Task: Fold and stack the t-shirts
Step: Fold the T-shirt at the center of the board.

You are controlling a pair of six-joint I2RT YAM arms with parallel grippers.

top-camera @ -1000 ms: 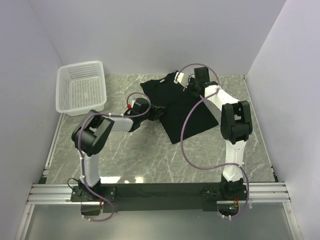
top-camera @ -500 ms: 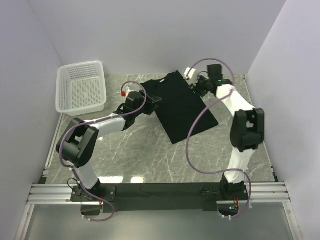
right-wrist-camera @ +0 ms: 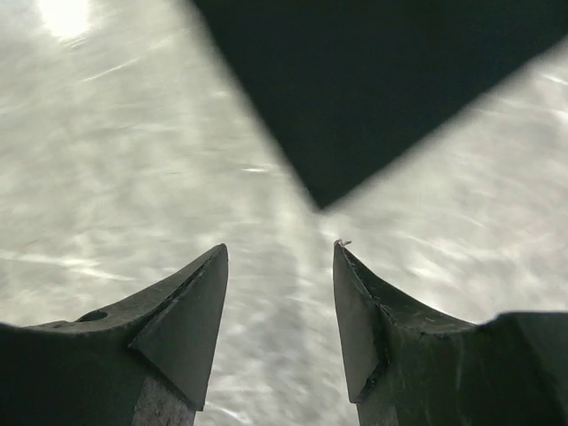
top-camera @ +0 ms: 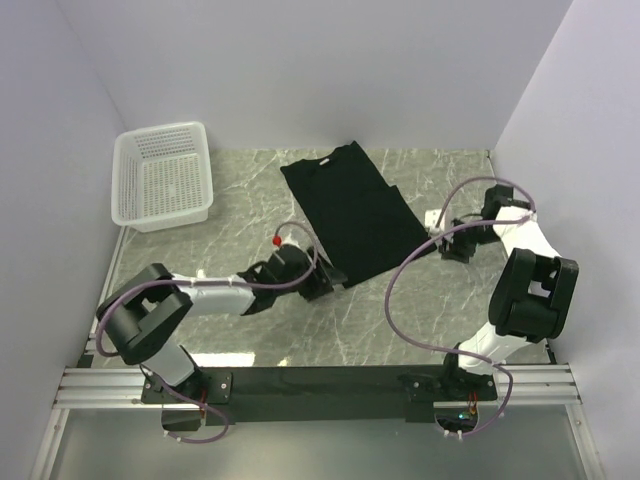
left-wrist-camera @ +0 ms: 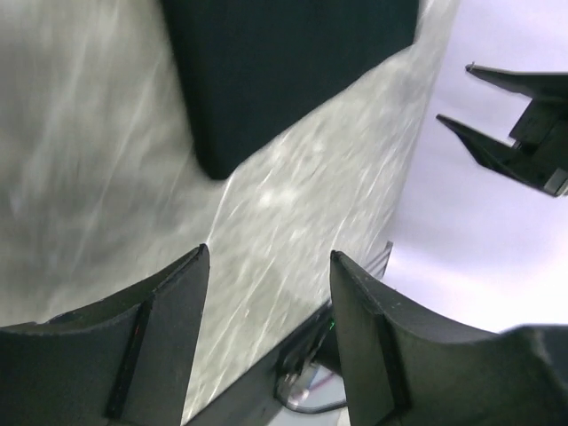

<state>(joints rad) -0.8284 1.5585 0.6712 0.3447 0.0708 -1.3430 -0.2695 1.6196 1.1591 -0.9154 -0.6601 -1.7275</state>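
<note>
Black soft cotton t-shirt (top-camera: 350, 210) lies as a broad rough rectangle mid grey marble tabletop (top-camera: 400, 325), long axis far-left to near-right. Left pincer (top-camera: 325, 285) spread, empty, beside hem's near corner; right pincer (top-camera: 438, 240) spread, empty, beside hem's right corner.

A white mesh basket (top-camera: 163, 180) sits at the far left corner of the grey marble table (top-camera: 300, 338).

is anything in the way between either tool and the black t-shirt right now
Nothing visible. The left tool and right tool, both open and empty, each face a corner of the t-shirt across bare marble table. The white basket sits off at the far left.
</note>
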